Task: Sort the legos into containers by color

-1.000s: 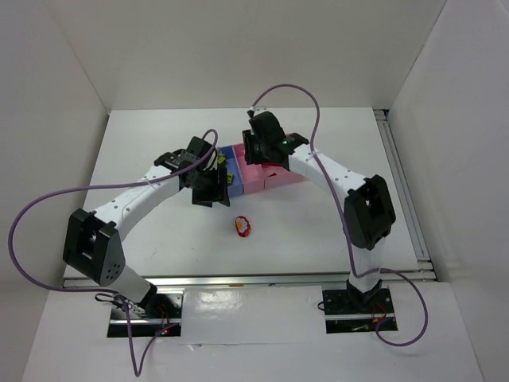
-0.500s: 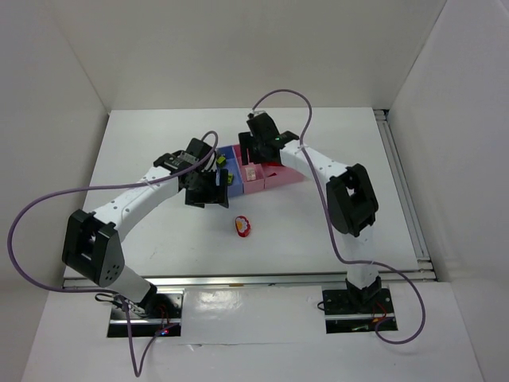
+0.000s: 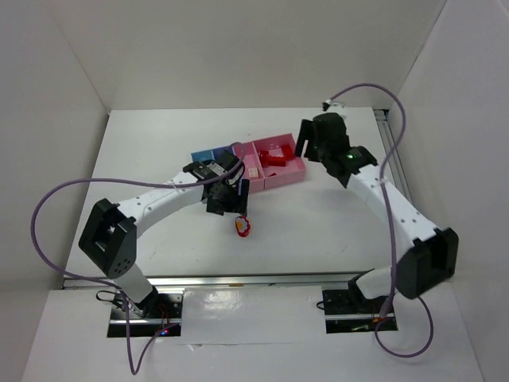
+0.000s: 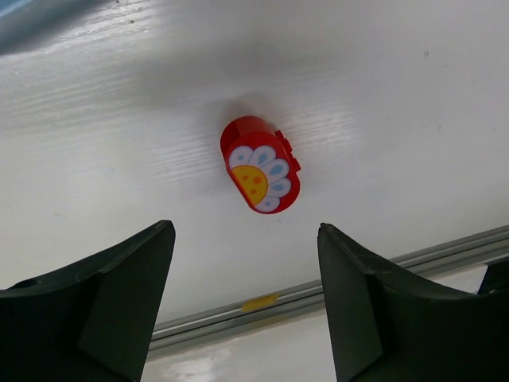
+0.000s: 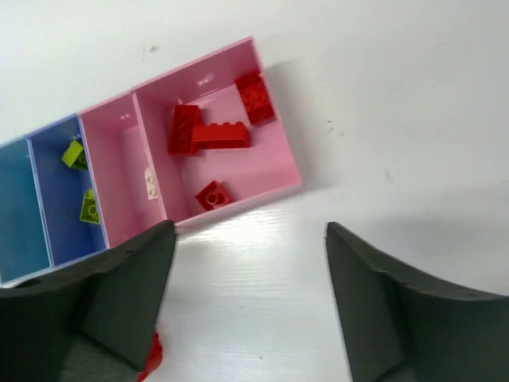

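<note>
Pickup of the red flower brick [image 4: 261,165] looks like the step in hand: it lies alone on the white table [image 3: 159,135], just above centre in the left wrist view, printed face up and turned on a diagonal. The left gripper [image 4: 245,239] hangs over it with jaws wide and nothing between them, the brick sitting a little beyond the fingertips. A good grasp would carry the gripper forward until the brick is centred, turn the wrist so the pads meet its 2 straight long sides, not the rounded end, and come down squarely; a skewed close would likely spin or squirt it away. As a mostly red piece, it probably belongs in the large pink tray [image 5: 280,151], where 4 red bricks [image 5: 221,137] already lie. The right gripper [image 5: 248,239] is also wide and empty, hovering at the right end of that tray in the top view, so it may crowd the drop. Left of the large tray sit the narrow pink tray [image 5: 119,139] with 1 pale piece [image 5: 149,185] I cannot identify, the darker blue tray [image 5: 52,163] holding 2 yellow-green bricks [image 5: 87,207], and the light blue tray [image 5: 20,215]. A metal rail [image 4: 334,290] runs below the brick, near but apart.
</note>
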You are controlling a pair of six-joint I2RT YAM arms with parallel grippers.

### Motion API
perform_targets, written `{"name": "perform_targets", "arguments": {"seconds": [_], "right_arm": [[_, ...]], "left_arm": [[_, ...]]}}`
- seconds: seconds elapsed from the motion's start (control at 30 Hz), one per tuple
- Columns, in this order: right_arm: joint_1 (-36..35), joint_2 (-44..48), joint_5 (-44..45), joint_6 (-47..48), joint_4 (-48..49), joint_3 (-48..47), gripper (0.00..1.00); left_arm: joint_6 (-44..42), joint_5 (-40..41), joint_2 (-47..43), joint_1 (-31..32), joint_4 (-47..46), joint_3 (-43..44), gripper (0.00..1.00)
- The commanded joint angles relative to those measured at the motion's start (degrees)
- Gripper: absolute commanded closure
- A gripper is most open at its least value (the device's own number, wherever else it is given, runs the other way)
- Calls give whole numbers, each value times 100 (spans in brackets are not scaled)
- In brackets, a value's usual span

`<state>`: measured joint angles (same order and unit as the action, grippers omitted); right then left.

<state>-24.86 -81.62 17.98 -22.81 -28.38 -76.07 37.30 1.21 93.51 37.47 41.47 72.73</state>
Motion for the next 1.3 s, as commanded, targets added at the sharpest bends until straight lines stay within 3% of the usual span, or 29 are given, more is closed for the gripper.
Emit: {"name": "perform_targets", "arguments": {"seconds": [0.0, 0.23, 0.43, 0.67, 0.7, 0.8, 0.93, 1.03, 1.27], "right_arm": [[95, 664, 312, -207, -238, 505, 15], [254, 1280, 39, -207, -537, 830, 13], [254, 1491, -137, -207, -291, 1103, 12], [254, 1492, -207, -207, -238, 1279, 12], [254, 1492, -207, -207, -238, 1279, 12], [254, 1605, -129, -207, -238, 1332, 12], [254, 1895, 459, -329, -238, 1428, 12], [394, 2097, 523, -330, -238, 1604, 12], [517, 2449, 786, -382, -519, 1709, 12]], "left_arm": [[752, 388, 358, 49, -271, 13, 17], [1227, 72, 1115, 111, -333, 83, 16], [1341, 151, 1371, 278, -500, 136, 21], [1412, 203, 1494, 489, -430, 66, 40], [1412, 204, 1494, 489, -377, 66, 47], [1316, 361, 1372, 611, -219, 215, 56], [649, 528, 1318, 735, 308, 1353, 60], [253, 389, 1564, 674, 476, 2149, 70], [-443, -77, 2976, 15, 704, 4906, 70]]}}
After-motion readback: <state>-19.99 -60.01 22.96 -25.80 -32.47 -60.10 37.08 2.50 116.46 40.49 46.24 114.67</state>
